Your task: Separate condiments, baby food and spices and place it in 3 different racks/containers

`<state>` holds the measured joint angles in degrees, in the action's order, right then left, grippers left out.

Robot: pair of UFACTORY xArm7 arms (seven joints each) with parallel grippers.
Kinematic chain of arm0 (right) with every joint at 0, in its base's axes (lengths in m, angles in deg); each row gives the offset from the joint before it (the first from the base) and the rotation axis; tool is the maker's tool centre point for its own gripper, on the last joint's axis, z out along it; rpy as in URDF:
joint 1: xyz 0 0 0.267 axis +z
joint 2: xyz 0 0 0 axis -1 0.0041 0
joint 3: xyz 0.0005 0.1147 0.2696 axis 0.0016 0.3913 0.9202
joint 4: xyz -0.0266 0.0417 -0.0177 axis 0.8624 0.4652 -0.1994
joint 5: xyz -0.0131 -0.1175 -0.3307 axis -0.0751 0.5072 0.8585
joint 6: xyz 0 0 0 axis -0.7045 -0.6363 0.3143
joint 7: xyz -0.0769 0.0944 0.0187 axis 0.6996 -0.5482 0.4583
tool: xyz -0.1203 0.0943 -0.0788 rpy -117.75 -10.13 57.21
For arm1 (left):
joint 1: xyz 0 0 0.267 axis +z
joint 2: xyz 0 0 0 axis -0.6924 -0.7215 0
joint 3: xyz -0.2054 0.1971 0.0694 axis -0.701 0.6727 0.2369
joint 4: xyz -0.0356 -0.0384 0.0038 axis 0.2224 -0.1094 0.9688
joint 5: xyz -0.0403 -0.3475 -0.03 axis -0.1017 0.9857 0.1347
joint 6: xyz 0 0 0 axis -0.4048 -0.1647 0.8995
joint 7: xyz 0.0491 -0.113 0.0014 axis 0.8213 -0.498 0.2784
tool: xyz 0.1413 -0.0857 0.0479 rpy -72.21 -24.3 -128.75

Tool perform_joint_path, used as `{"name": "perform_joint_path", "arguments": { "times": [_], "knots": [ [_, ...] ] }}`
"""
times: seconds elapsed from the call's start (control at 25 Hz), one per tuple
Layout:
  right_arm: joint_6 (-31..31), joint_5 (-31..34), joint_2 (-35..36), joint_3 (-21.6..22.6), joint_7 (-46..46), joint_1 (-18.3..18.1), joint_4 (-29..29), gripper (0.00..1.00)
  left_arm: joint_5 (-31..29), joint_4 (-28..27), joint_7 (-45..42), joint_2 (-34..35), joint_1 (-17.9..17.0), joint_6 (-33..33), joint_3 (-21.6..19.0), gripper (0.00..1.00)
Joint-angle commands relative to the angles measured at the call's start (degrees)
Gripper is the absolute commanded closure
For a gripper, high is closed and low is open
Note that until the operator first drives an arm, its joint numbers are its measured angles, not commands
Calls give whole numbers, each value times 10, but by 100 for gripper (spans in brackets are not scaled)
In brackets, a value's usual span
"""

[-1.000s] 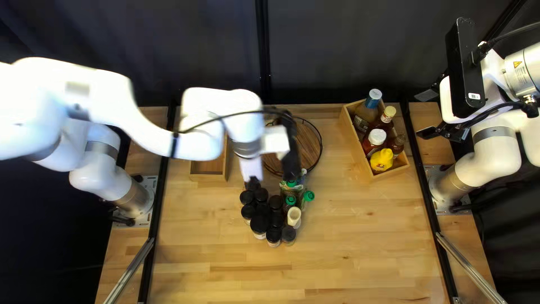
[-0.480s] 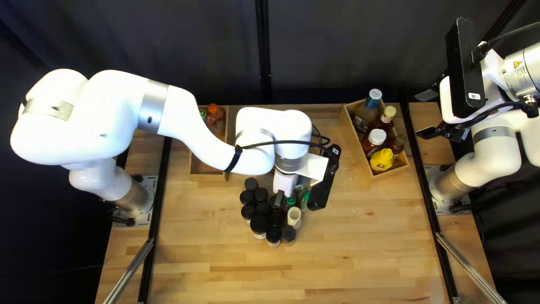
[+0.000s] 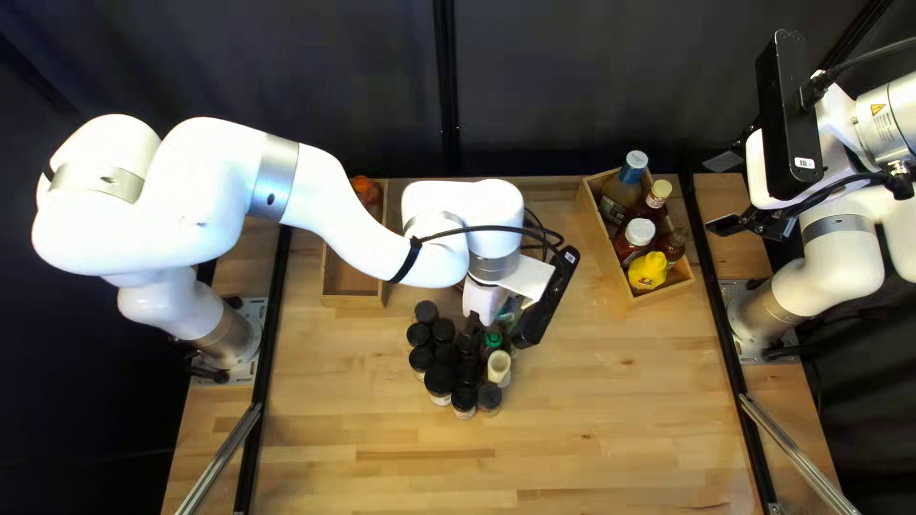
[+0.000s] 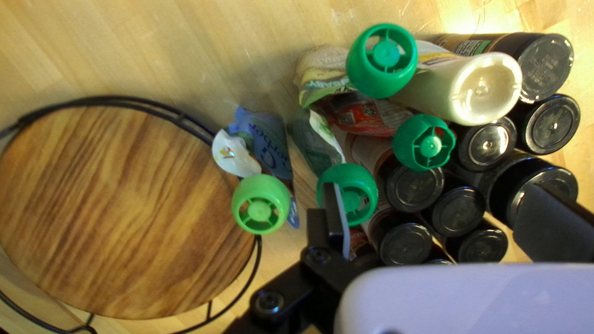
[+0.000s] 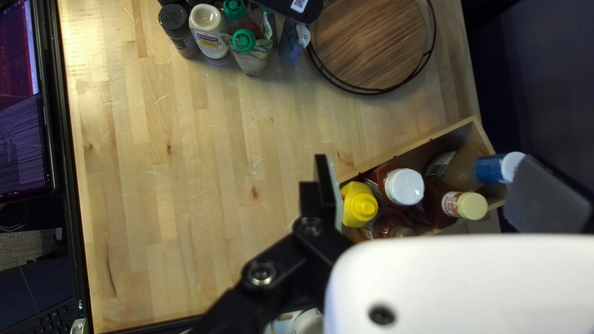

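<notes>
My left gripper (image 3: 474, 322) hangs over the cluster at mid-table; in the left wrist view the same gripper (image 4: 433, 213) is open above black-lidded jars (image 4: 458, 210). A green-capped pouch (image 4: 349, 195) stands under one finger; more pouches, one a blue pouch (image 4: 269, 142), and a cream-lidded bottle (image 4: 486, 86) stand ahead. My right gripper (image 3: 727, 195) is raised at the right; in the right wrist view this gripper (image 5: 427, 188) is open, high above the condiment box (image 5: 427, 139), which holds a yellow bottle (image 5: 359, 204), a white-capped bottle (image 5: 404, 187) and others.
A round wooden tray with black wire rim (image 4: 124, 210) stands beside the blue pouch. At the back left, partly behind my left arm, a wooden box (image 3: 353, 281) holds an orange-topped bottle (image 3: 363, 188). A monitor (image 5: 25, 111) borders the table in the right wrist view.
My left arm has swung right and toward the near edge, its gripper turning over the cluster, and more of the back-left box has come into view. My right arm has not moved.
</notes>
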<state>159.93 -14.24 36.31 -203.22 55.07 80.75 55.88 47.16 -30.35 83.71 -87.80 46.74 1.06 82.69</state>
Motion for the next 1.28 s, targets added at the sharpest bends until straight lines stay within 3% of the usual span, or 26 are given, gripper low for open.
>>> {"name": "perform_joint_path", "arguments": {
  "times": [0.04, 0.32, 0.36, 0.4, 0.44, 0.48, 0.88, 1.28],
  "knots": [
    [0, 0, 0, 0, 0, 0, 0, 0, -1, 3, 28, -6, 5, -5, 0, 0],
    [0, 0, 0, 0, 0, 0, 0, 0, -2, 9, 39, -11, 6, -10, 0, 0],
    [0, 0, 0, 0, 0, 0, 0, 0, -3, 9, 39, -11, 6, -10, 0, 7],
    [0, 0, 0, 0, 0, 0, 0, 0, -5, 9, 38, -11, 5, -10, 0, 33],
    [0, 0, 0, 0, 0, 0, 0, 0, -7, 9, 36, -11, 4, -10, 0, 33],
    [0, 0, 0, 0, 0, 0, 0, 0, -9, 10, 34, -10, 4, -9, 0, 96],
    [0, 0, 0, 0, 0, 0, 0, 0, -26, 10, 19, 3, 5, -6, 8, 100],
    [0, 0, 0, 0, 0, 0, 0, 0, -75, 26, -40, 111, 12, 80, 20, 100]
  ]
}}
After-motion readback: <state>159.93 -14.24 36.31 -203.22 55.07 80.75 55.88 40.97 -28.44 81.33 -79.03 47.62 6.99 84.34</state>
